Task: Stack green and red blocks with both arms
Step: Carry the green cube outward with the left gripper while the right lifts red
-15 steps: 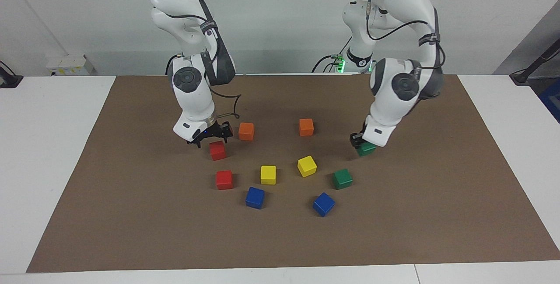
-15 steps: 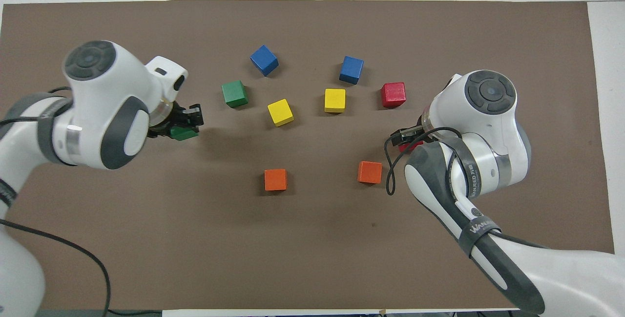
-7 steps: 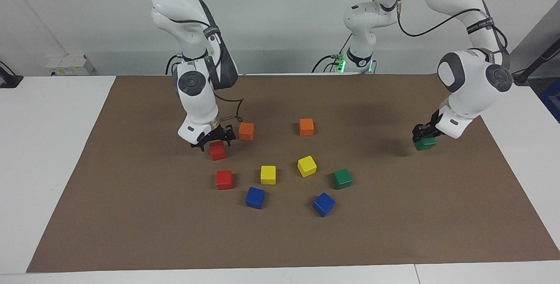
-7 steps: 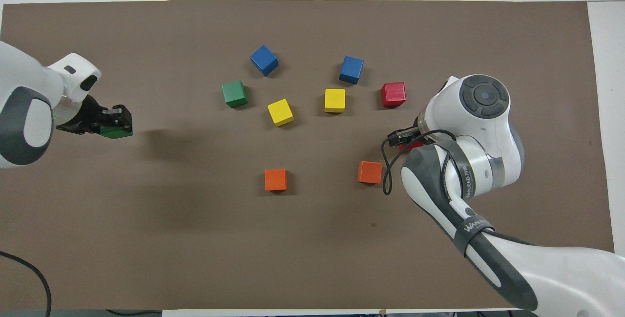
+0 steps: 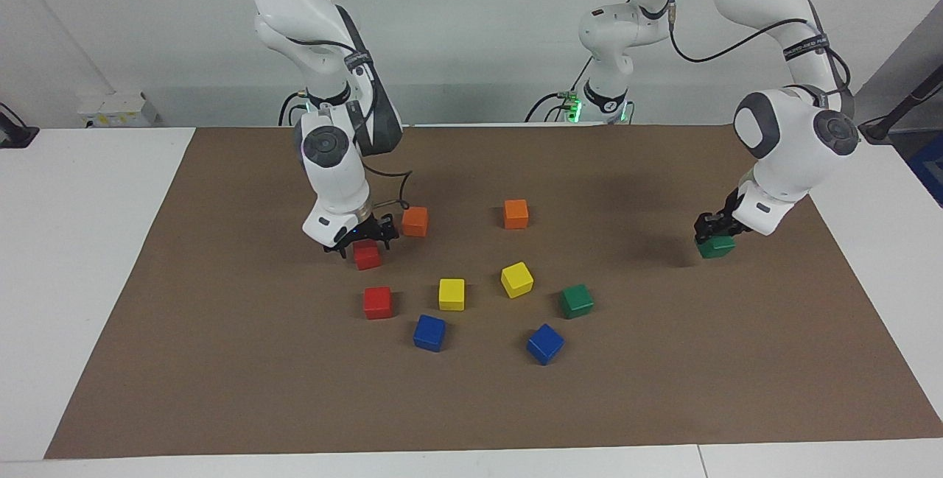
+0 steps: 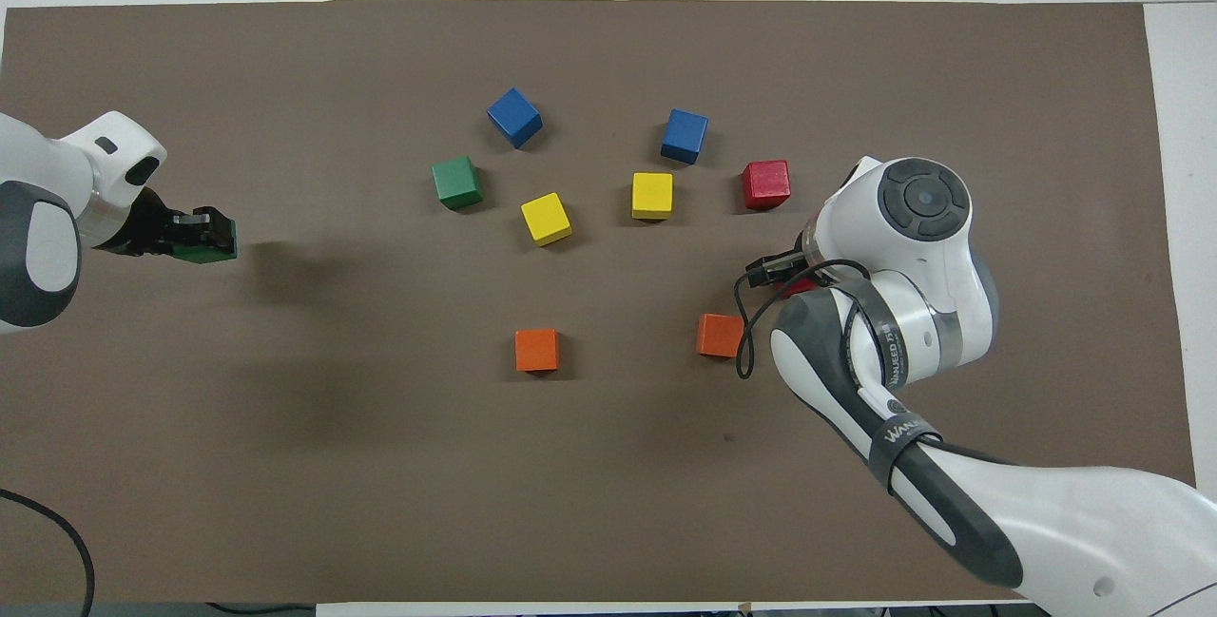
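Note:
My left gripper point(image 5: 713, 230) is shut on a green block point(image 5: 716, 246) and holds it low over the mat at the left arm's end; both also show in the overhead view, gripper point(image 6: 203, 235) and block point(image 6: 213, 254). My right gripper point(image 5: 362, 237) is open, its fingers spread around the top of a red block point(image 5: 367, 256) that lies on the mat; in the overhead view the arm hides most of this block point(image 6: 797, 286). A second red block point(image 5: 377, 302) and a second green block point(image 5: 576, 300) lie farther from the robots.
Two orange cubes point(image 5: 415, 221) point(image 5: 516, 213) lie nearest the robots, one right beside my right gripper. Two yellow cubes point(image 5: 451, 294) point(image 5: 516, 279) and two blue cubes point(image 5: 429, 333) point(image 5: 545, 343) lie between the loose red and green blocks. A brown mat point(image 5: 221, 360) covers the table.
My left gripper carried the green block from beside the cluster out toward the left arm's end of the mat. My right gripper came down around the red block.

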